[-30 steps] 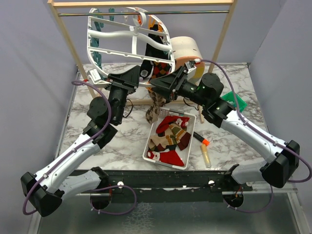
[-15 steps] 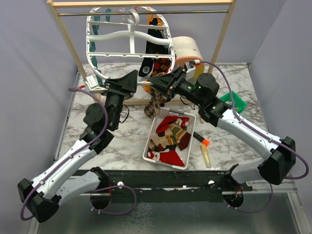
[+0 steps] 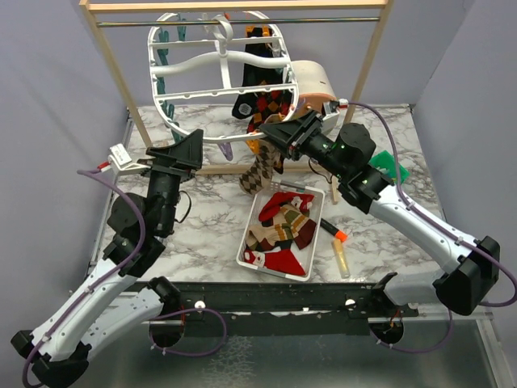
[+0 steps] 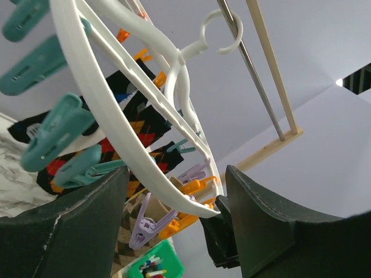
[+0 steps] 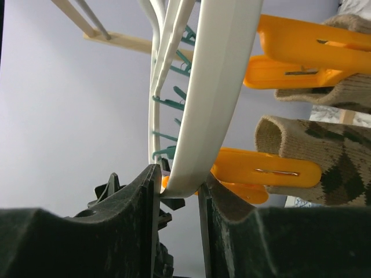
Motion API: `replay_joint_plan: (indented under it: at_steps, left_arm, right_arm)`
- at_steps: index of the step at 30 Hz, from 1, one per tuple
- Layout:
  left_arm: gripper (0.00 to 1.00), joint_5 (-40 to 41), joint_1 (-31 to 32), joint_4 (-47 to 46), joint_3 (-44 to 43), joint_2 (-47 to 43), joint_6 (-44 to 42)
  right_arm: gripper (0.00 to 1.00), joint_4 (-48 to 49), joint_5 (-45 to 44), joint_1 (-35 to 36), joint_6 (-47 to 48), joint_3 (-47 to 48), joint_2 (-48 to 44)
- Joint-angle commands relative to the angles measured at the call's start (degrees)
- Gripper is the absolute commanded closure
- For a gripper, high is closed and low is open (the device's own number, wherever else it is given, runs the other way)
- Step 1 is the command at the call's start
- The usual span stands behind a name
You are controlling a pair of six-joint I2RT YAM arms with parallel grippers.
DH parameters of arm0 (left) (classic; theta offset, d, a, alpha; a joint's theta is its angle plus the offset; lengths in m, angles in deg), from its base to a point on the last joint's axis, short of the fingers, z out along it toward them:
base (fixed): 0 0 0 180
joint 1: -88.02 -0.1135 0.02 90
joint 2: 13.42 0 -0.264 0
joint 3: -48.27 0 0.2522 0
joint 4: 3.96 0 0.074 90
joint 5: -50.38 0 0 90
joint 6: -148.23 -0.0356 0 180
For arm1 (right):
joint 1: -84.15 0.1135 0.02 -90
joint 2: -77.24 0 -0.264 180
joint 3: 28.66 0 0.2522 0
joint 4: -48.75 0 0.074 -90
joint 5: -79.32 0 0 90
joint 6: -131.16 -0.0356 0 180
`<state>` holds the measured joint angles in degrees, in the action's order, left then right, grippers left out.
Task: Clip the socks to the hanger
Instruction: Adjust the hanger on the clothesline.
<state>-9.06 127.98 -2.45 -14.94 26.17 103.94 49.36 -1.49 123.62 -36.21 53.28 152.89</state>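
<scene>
Found hanger [image 5: 214, 87] hung on far rod [image 3: 323, 19], stiff but light, free to swing, near rim pinched in right gripper [image 5: 178, 176]; left gripper [image 4: 177, 171] open. Judged socks [image 3: 279, 222] soft, limp: take at cuff.

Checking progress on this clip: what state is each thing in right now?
hanger: hooked on the rod, rim pinched by the right gripper.
right gripper: shut on the hanger rim.
left gripper: open, near the rim.
tan argyle sock: clipped by orange clips.
remaining socks: loose in the basket.
</scene>
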Motion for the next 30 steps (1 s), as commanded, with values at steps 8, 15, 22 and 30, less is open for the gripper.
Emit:
replay_joint_plan:
  at_steps: [8, 15, 22, 30]
  left_arm:
    - [0.32, 6.28, -0.01, 5.24, -1.48, -2.19, -4.99]
    - [0.35, 7.48, -0.03, 3.59, -2.13, -0.82, -5.77]
    - [0.39, 7.09, 0.0, 0.13, -2.41, 1.65, -5.21]
    - [0.39, 7.49, -0.06, -2.39, -4.22, 4.15, -4.67]
  right_arm:
    - [0.65, -3.61, -5.67, -5.17, 4.08, -2.22, -3.73]
    - [0.65, -3.99, -4.83, -8.32, 5.03, -1.38, -3.68]
    - [0.65, -4.64, -2.97, -11.84, 5.84, 0.15, -2.49]
    - [0.64, -4.79, -1.78, -13.49, 6.26, 2.15, -0.31]
